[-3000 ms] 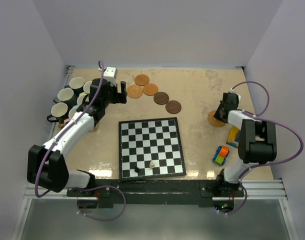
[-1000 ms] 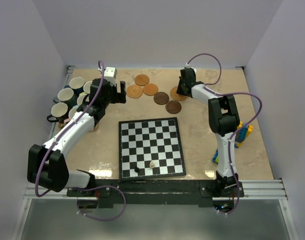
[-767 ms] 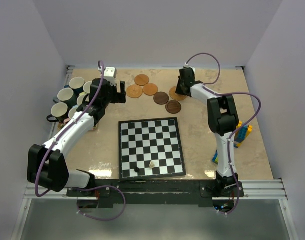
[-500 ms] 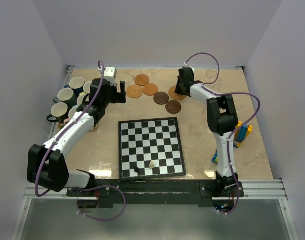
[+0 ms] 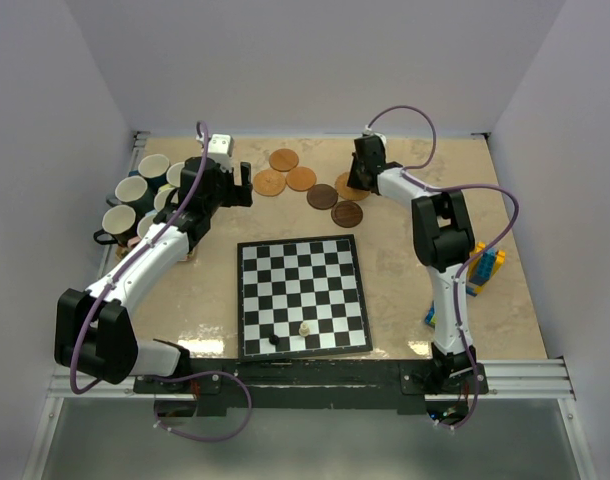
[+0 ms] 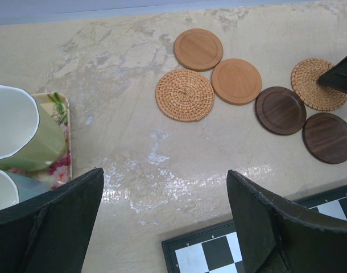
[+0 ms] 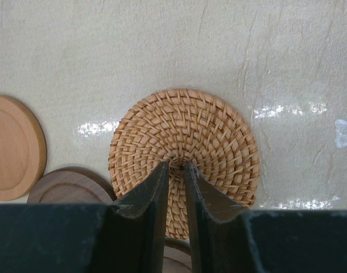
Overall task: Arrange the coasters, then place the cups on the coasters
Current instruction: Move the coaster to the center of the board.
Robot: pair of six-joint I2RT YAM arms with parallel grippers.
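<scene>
- 6 thin round coasters [image 5: 301,178] sit in an arc at far mid of the beige stone-look table [image 5: 405,290]: 2 light wood discs [image 6: 198,49], 2 dark brown wood discs [image 6: 280,110], 2 tan woven rattan ones.
- Left woven coaster [image 6: 185,95] lies just beside the light discs. Right woven coaster [image 7: 185,136] lies flat at the arc's right end, just beside the dark discs.
- Cups [image 5: 132,189]: white-inside mugs bunched far left on a floral tray. 3 full rims show from above plus bits of others; the left arm covers the rest, so the count is unclear. Pale green mug [image 6: 31,145] shows in the left wrist view. No cup on a coaster yet.
- 1 black-and-white chessboard [image 5: 303,295] w/ 2 small pieces, coloured toy blocks [image 5: 487,265] at right.
- Left gripper [image 6: 165,173]: jaws wide apart, holding nothing, over bare table betw. cups and coasters.
- Right gripper [image 7: 174,165]: jaws almost together, tips nipped on the centre of the right woven coaster.
- Vs 3 s ago: that coaster + right gripper were far right near the blocks, well apart from the other 5. Now they're at the arc.
- Vs 1 s ago: barely any shift. Left arm and cups are in the same spot.
</scene>
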